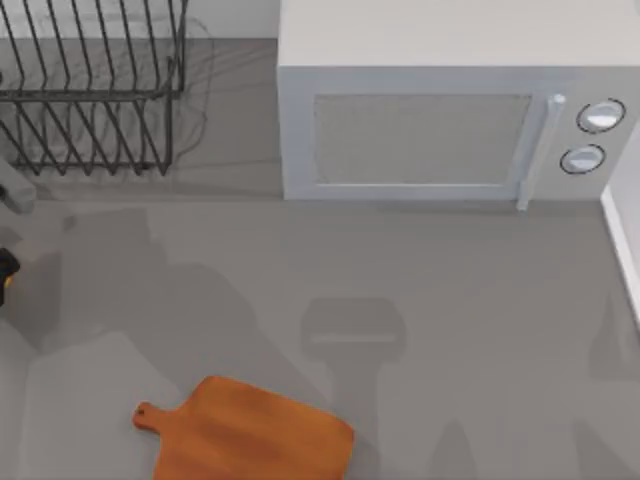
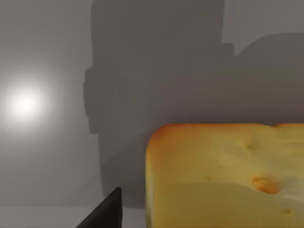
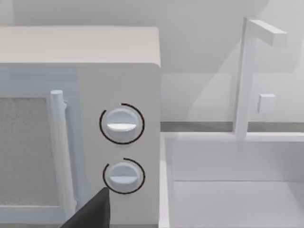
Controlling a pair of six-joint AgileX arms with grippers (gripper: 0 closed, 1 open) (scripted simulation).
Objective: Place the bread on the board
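Bread point(image 2: 223, 175) looms right in front of the left wrist camera, a chunky block with pale yellow pitted crumb and a golden-orange crust along its upper edge, so close that it runs out of the picture on two sides. One dark fingertip point(image 2: 107, 211) of the left gripper shows just beside it, with a sliver of grey between the two; whether the pincer has closed on the bread, or how wide it stands, cannot be told from what shows. Behind the bread lies plain grey table point(image 2: 52, 156) crossed by a blocky shadow and lit by one bright glare spot. From above, the board point(image 1: 250, 432) lies at the near edge of the table, a little left of centre, an orange-brown slab with visible grain and its short knobbed handle pointing toward the left (its near side is cut by the picture's edge), and nothing rests on it. At the far left edge of the top view, a small dark part of the left gripper and a yellow bit of the bread poke in, well apart from the board. Farther back stand a black wire dish rack point(image 1: 95, 90) at the far left and a pale grey microwave point(image 1: 440, 100) to its right. The right wrist camera faces that microwave's two knobs point(image 3: 121, 124) with a white sink point(image 3: 228, 190) beside it, and one dark fingertip point(image 3: 92, 213) of the right gripper shows; its opening cannot be told either.
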